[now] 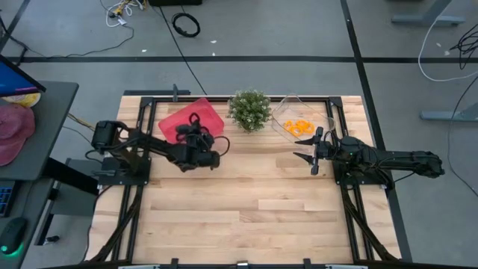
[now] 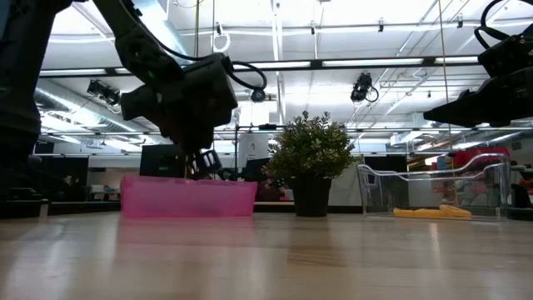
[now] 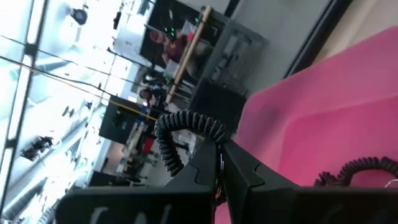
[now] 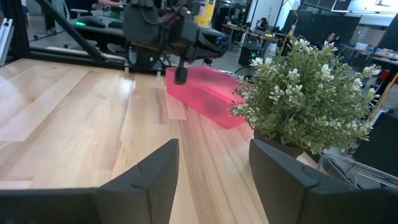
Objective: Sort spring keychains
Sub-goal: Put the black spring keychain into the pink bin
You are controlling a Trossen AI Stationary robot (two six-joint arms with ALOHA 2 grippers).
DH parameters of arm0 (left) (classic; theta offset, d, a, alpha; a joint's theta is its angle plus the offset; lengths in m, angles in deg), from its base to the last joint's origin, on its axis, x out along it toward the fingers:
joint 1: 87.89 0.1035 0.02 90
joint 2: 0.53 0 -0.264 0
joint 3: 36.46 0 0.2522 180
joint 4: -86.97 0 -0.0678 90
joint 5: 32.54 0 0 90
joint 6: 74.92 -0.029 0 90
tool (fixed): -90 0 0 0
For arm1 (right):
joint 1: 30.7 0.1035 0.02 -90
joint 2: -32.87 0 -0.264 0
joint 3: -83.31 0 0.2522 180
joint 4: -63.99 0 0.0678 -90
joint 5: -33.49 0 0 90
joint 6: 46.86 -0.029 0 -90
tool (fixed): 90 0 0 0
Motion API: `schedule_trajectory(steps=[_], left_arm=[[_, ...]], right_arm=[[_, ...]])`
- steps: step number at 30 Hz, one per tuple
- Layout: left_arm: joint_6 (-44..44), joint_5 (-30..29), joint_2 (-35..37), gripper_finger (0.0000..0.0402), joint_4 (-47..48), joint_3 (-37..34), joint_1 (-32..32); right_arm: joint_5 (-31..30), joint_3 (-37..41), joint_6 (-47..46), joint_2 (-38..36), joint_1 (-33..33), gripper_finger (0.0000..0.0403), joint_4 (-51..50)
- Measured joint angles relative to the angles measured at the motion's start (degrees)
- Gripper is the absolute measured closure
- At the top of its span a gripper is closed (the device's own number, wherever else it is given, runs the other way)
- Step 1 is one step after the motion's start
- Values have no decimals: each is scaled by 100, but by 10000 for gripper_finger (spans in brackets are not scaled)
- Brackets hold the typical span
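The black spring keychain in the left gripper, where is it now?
The left gripper holds the black spring keychain above the pink tray, left of the potted plant.

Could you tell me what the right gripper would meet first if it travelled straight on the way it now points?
Probably the pink tray or the left arm's gripper above it; the open right gripper aims across bare table, with the potted plant just off to the side. Depth is unclear.

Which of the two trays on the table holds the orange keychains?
The clear tray by the right gripper holds the orange keychains. The pink tray, left of the plant, holds black ones only.
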Motion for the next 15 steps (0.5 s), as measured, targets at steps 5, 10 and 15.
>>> schedule_trajectory(steps=[5, 10, 15], left_arm=[[177, 211, 0, 386, -2, 0, 138], [528, 455, 3, 338, -9, 0, 176], [621, 1031, 124, 286, -19, 4, 280]], right_arm=[[2, 1, 0, 0, 0, 204, -1], [1, 0, 0, 0, -1, 204, -1], [2, 1, 0, 0, -1, 204, 0]])
